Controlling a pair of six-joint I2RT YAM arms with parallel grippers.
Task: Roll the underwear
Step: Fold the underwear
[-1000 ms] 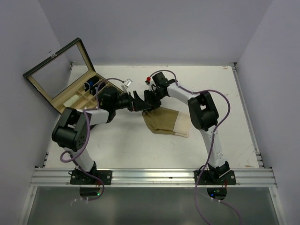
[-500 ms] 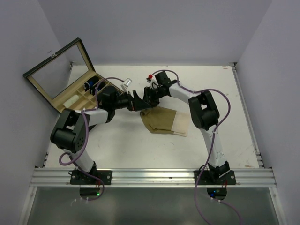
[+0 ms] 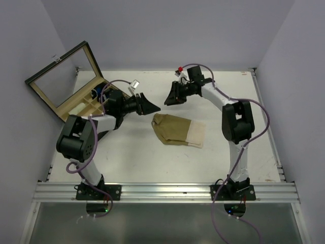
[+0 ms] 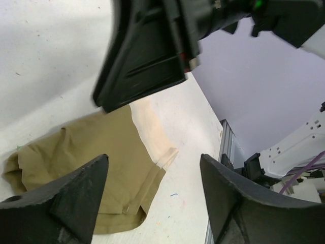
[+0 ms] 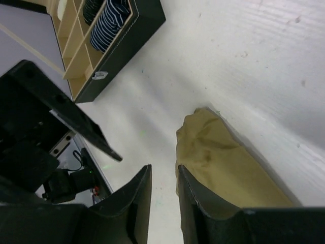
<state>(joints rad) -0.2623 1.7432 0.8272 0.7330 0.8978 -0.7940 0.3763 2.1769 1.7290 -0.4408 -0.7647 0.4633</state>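
The underwear (image 3: 177, 130) is olive-tan with a paler cream side and lies flat and folded at mid-table. My left gripper (image 3: 151, 108) hovers just off its far-left corner, open, with nothing between the fingers. In the left wrist view the left gripper (image 4: 153, 162) frames part of the cloth and bare table, and the right gripper (image 4: 142, 56) hangs ahead of it. My right gripper (image 3: 167, 100) sits behind the cloth, apart from it. In the right wrist view the right gripper (image 5: 164, 170) shows a narrow empty gap beside the underwear (image 5: 223, 157).
An open black case (image 3: 86, 101) with wooden compartments stands at the back left, its lid (image 3: 63, 76) raised. Rolled striped and dark garments (image 5: 104, 20) fill some of its cells. A metal rail (image 3: 162, 190) runs along the near edge.
Both grippers have drawn back from the underwear's far-left corner, the left one slightly up and the right one up and to the right. The cloth now lies free.
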